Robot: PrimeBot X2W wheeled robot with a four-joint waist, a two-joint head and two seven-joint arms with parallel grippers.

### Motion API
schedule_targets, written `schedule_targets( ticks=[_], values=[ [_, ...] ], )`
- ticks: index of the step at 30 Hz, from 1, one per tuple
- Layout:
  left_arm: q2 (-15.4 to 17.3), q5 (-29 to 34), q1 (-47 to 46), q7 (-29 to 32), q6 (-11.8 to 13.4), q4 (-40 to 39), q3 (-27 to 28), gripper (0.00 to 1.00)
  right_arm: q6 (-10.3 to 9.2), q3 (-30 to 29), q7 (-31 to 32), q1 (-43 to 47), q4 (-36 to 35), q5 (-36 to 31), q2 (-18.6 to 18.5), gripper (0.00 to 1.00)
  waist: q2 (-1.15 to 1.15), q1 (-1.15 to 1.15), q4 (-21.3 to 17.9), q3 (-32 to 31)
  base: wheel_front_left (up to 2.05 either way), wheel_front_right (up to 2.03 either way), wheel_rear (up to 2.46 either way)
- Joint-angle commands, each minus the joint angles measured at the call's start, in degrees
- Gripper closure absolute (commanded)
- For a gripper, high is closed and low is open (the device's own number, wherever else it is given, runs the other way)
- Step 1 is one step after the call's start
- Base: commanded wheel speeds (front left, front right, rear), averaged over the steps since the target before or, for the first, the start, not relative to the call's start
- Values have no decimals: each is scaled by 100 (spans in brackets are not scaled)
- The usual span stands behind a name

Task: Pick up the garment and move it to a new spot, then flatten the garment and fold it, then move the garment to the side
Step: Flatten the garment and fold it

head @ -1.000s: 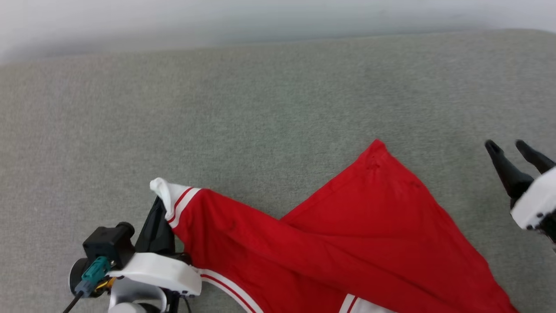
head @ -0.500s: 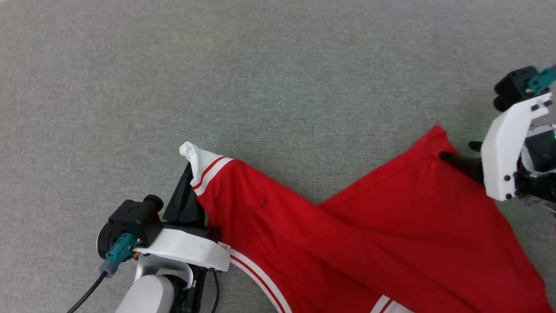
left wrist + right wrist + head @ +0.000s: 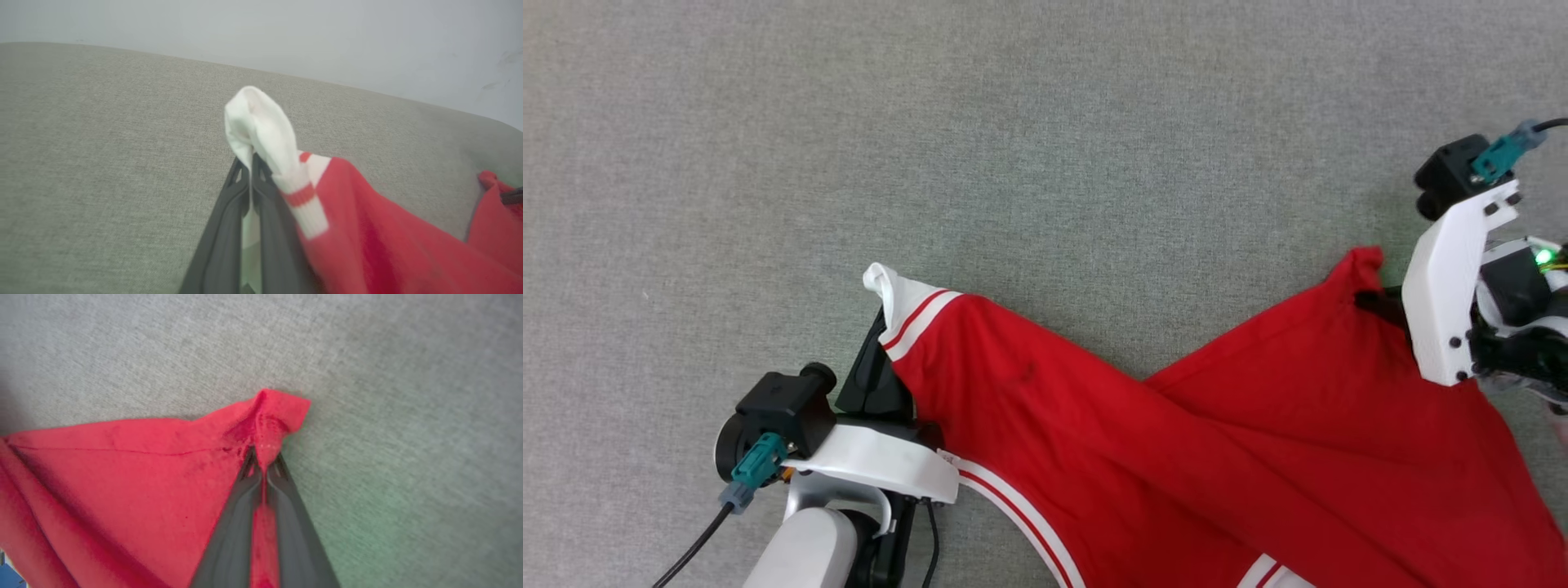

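Now you're pinching the bright red soft-fabric garment (image 3: 1176, 441), left gripper (image 3: 250, 162) clamping its white cuff (image 3: 261, 122), right gripper (image 3: 263, 459) its red corner (image 3: 282, 406), likely for spreading.

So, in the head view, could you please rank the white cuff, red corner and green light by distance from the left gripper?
1. White cuff, in the left gripper's jaws.
2. Red corner, far right, in the right gripper.
3. Green light, right edge.

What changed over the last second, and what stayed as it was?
The right hand, open and clear of the garment a second ago, came in and shut on its red corner. The head view also tilted down. The left hand stays shut on the white cuff.
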Motion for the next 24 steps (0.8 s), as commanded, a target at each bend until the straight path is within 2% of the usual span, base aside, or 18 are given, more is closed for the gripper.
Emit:
schedule_targets(
  ticks=[1,4,11,17,24],
  values=[
    [2,-15,-94,-24,-21,13,26,100,-2,140,5,147,134,60,61,100,0,-1,-14,-41,0,0,0],
    [64,-35,-148,-30,-42,52,46,100,-2,180,-295,-3,107,123,-37,100,0,-1,-46,-158,0,0,0],
    [340,13,-671,80,-290,366,80,100,-2,167,-1255,-276,368,0,-130,100,0,-1,-187,-685,0,0,0],
    [552,-74,-1609,292,-530,775,229,100,-3,-70,-2082,-533,853,-231,72,100,0,-1,-403,-1214,0,0,0],
    [749,-301,-2957,676,-900,1859,394,100,-3,-241,-2825,-1066,1494,-398,469,100,0,-1,-737,-1657,0,0,0]
  ],
)
